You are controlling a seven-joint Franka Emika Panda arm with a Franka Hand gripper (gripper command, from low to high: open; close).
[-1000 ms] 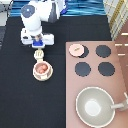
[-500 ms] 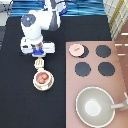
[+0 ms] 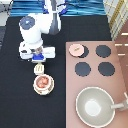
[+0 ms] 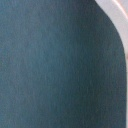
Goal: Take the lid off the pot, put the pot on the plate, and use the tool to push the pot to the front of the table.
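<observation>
My gripper (image 3: 37, 56) hangs over the black table (image 3: 20, 100) at the exterior view's left, shut on the handle of the cream-white tool (image 3: 39, 67). The tool's head points toward the exterior view's bottom and meets the upper rim of the pot (image 3: 43, 82). The pot is uncovered, reddish-brown inside, and sits on the cream plate (image 3: 36, 88). The pale-pink lid (image 3: 76, 49) lies on the stove's top-left burner. The wrist view is nearly all dark blur with a pale curved edge (image 4: 117, 17) in one corner.
The brownish-pink stove (image 3: 120, 75) with black burners (image 3: 104, 51) fills the exterior view's right. A large grey sink basin with a faucet is in its bottom part. The robot's white arm (image 3: 47, 22) reaches down from the top.
The gripper has moved toward the exterior view's bottom with the tool. The pot and plate have slid the same way ahead of the tool.
</observation>
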